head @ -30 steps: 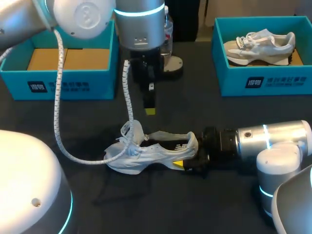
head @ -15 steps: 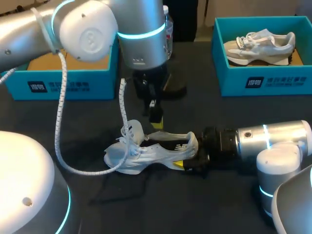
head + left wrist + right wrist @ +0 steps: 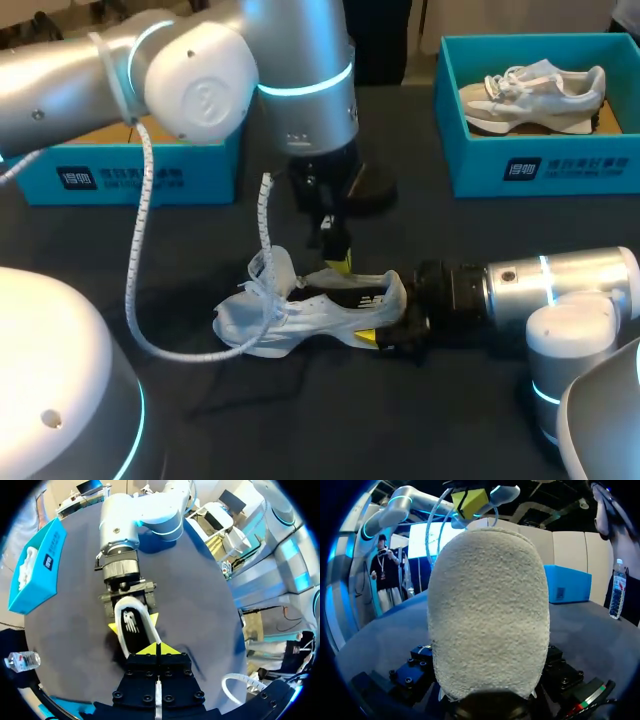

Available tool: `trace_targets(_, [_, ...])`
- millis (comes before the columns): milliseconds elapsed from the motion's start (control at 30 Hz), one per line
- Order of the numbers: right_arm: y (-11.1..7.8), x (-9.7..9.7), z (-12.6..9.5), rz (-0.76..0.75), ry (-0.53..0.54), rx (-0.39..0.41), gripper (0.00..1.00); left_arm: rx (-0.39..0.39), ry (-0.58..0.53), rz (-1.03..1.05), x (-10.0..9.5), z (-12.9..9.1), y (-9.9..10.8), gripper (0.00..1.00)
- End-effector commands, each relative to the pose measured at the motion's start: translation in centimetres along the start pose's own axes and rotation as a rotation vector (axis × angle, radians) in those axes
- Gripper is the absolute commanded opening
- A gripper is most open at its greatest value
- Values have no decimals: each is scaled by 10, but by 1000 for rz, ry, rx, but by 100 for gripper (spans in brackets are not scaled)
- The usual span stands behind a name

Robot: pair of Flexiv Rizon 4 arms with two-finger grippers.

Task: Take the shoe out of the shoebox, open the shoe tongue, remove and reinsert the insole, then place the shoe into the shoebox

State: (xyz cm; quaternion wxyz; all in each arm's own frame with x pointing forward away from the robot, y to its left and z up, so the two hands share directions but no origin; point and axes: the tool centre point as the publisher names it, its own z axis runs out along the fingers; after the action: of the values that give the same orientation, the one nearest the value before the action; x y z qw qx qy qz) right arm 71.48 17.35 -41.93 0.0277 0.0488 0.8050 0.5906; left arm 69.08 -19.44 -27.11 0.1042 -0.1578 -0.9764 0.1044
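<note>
The white mesh running shoe (image 3: pixel 290 318) lies on its sole on the dark table (image 3: pixel 300 420), out of the box. In the head view its long axis runs from 9 o'clock, where the toe is, to 3 o'clock, where the heel is. The right gripper (image 3: pixel 132 624) comes in from 3 o'clock along this axis and pinches the heel, with one yellow tip on each side, so the shoe is held firm. The left gripper (image 3: pixel 340 262) hangs over the shoe from 12 o'clock, its two yellow tips pressed together into one point. It is above the opening, and I cannot tell if it touches the collar. The black insole (image 3: pixel 134 637) shows inside, directly ahead of these tips in the left wrist view. I judge that the insole step is in hand. The left arm is the nearer free one, and its tips must go down into the opening and separate. The empty teal cardboard shoebox (image 3: pixel 150 175) stands at 10 o'clock, well apart.
</note>
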Motion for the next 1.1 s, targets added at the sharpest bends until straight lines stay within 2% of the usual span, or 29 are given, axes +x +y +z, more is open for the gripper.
trace_targets(33, [1,0,0,0,0,5,0,11,14,-7,-11,18,1,0])
trace_targets(300, [1,0,0,0,0,5,0,11,14,-7,-11,18,1,0])
trace_targets(400, [1,0,0,0,0,5,0,8,-14,-1,-17,29,2,0])
trace_targets(633, [1,0,0,0,0,5,0,9,-15,-5,-20,39,11,0])
trace_targets(933, [1,0,0,0,0,5,0,-1,47,-6,-20,62,23,0])
trace_targets(1100, [1,0,0,0,0,5,0,1,68,-5,-18,67,25,0])
